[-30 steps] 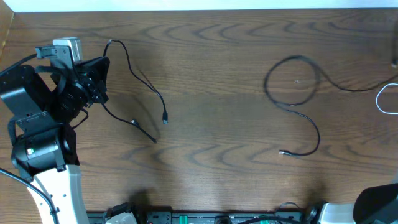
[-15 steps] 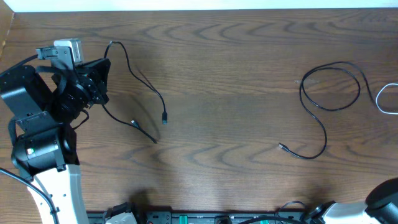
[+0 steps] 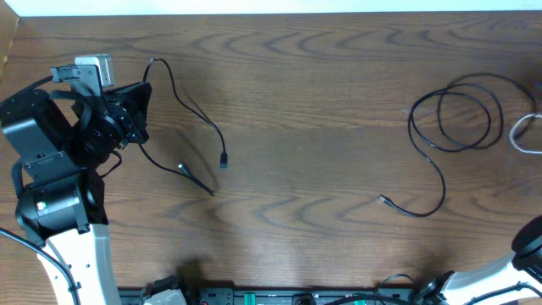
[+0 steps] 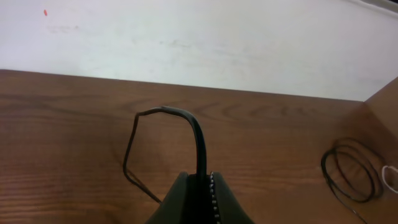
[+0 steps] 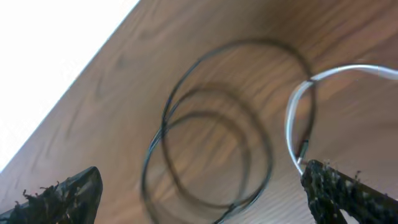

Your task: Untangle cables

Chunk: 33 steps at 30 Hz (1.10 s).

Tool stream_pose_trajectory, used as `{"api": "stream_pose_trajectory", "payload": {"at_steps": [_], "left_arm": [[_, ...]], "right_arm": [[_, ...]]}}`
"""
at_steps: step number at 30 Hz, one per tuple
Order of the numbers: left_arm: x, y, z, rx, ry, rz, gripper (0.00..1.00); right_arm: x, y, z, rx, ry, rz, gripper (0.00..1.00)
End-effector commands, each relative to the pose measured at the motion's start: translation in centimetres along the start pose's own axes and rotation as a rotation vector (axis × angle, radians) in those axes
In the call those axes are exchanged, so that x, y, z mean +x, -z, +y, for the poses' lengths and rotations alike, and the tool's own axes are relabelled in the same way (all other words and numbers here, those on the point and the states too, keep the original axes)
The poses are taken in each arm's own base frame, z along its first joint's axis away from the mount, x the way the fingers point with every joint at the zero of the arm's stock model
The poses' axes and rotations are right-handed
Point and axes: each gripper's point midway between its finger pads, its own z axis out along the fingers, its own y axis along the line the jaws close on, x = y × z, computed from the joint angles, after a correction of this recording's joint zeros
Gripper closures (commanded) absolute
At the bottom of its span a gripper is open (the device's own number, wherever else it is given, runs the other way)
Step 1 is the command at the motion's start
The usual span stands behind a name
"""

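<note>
My left gripper [image 3: 135, 106] stands at the far left of the table, shut on a thin black cable [image 3: 224, 159]. In the left wrist view that cable [image 4: 198, 134] arches up out of the closed jaws [image 4: 202, 196]. At the far right a second black cable [image 3: 411, 123] lies in a double loop, its tail ending in a plug [image 3: 383, 199]. A whitish cable [image 3: 518, 135] lies beside that loop. My right gripper [image 5: 202, 193] hangs open above the coiled cable [image 5: 163, 118], blurred, with nothing between its fingers [image 5: 68, 193]. The whitish cable [image 5: 292, 118] curves close to the right finger.
The pale wall [image 4: 186, 37] runs along the far table edge. The right arm [image 3: 529, 246] shows only at the overhead view's bottom right corner. Bare wood [image 3: 313, 127] separates the two cable groups.
My right gripper has opened and let go of the black coil. The coil has shifted right and settled into a double loop by the whitish cable. The left arm has not moved.
</note>
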Motion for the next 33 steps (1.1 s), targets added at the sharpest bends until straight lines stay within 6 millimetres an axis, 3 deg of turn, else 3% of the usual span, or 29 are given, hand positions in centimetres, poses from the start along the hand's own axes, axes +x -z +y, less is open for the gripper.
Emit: {"api": "stream_pose_trajectory", "payload": {"at_steps": [1,6,9,14,22,25,30,33], "left_arm": [[-0.3,0.2,-0.6,0.02,-0.013,-0.007,0.92],[0.2,0.2,-0.5,0.019,0.0,0.01,0.93],[0.2,0.2,-0.5,0.019,0.003,0.013,0.93],[0.4,0.2,-0.5,0.019,0.007,0.018,0.93],[0.4,0.2,-0.5,0.018,0.007,0.019,0.93],[0.4,0.2,-0.5,0.018,0.008,0.02,0.93],[0.4,0.2,-0.5,0.018,0.008,0.019,0.93],[0.4,0.2,-0.5,0.018,0.007,0.019,0.93]], "right_arm": [[3.0,-1.4,4.7,-0.033,0.166,0.105,0.01],[8.1,-4.1,7.1,0.174,0.326,0.244,0.01],[11.4,-5.9,9.3,0.143,0.493,0.313,0.01],[16.3,-7.2,9.5,0.089,0.757,0.446,0.01],[18.7,-9.5,9.8,0.046,0.875,0.437,0.04],[19.7,-10.9,8.8,0.043,0.883,0.407,0.05],[22.1,-12.8,7.0,0.038,0.887,0.38,0.2],[23.1,-13.5,6.6,0.036,0.867,0.357,0.21]]}}
